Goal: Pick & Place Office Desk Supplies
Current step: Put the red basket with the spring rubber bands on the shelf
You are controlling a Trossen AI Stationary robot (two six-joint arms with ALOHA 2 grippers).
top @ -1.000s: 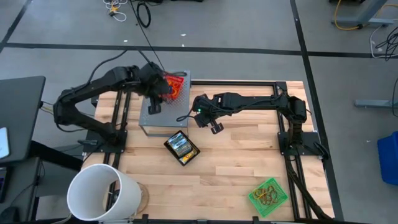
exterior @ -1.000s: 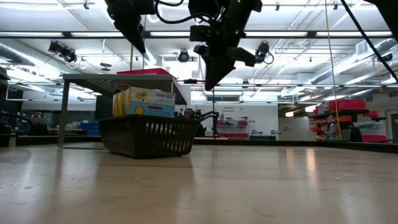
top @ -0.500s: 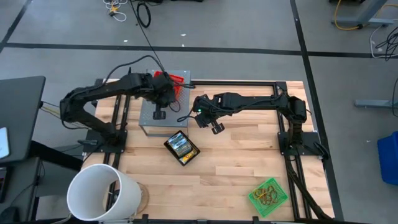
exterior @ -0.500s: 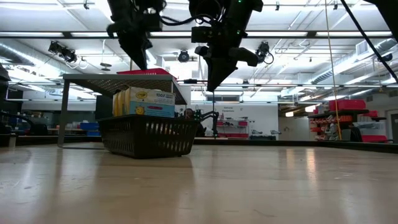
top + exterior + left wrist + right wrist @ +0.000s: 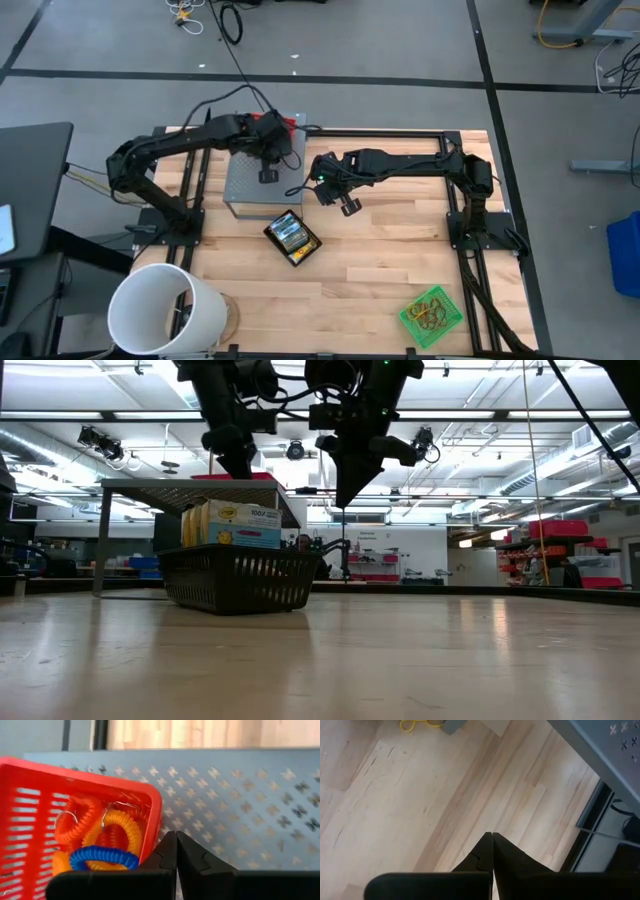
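A red basket (image 5: 75,825) holding orange, yellow and blue coiled bands (image 5: 102,857) sits at the far right corner of a grey perforated shelf (image 5: 250,190). My left gripper (image 5: 176,840) is shut and hangs just above the shelf beside the basket's corner (image 5: 240,468). A black basket (image 5: 292,237) with yellow-and-green crayon boxes (image 5: 232,525) stands on the table by the shelf's near side. My right gripper (image 5: 347,207) is shut and empty, hanging over bare wood to the right of the shelf (image 5: 492,839).
A large white bucket (image 5: 165,310) lies at the near left corner. A green tray (image 5: 432,313) with rubber-band loops sits at the near right. Black frame rails (image 5: 470,230) run along the table's sides. Bare wood lies between the black basket and the green tray.
My left gripper has moved toward the table's right edge and downward over the grey shelf, ending lower and closer beside the red basket. The basket has shifted and turned slightly on the shelf. My right gripper has kept still.
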